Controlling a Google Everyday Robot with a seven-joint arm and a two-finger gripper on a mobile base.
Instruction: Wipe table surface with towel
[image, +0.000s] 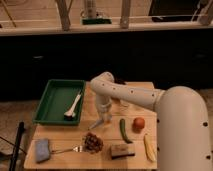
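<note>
Low over the tan table surface, the tool; dark wall behind.

The white arm reaches in from the right, its claw pointing down over the middle of the light wooden counter — just right of the green tray, which holds a white brush. A blue-grey towel lies at the front left corner, a fork beside it.

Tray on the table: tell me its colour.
The tray is green, camera view; the pincer hangs beside it.
</note>
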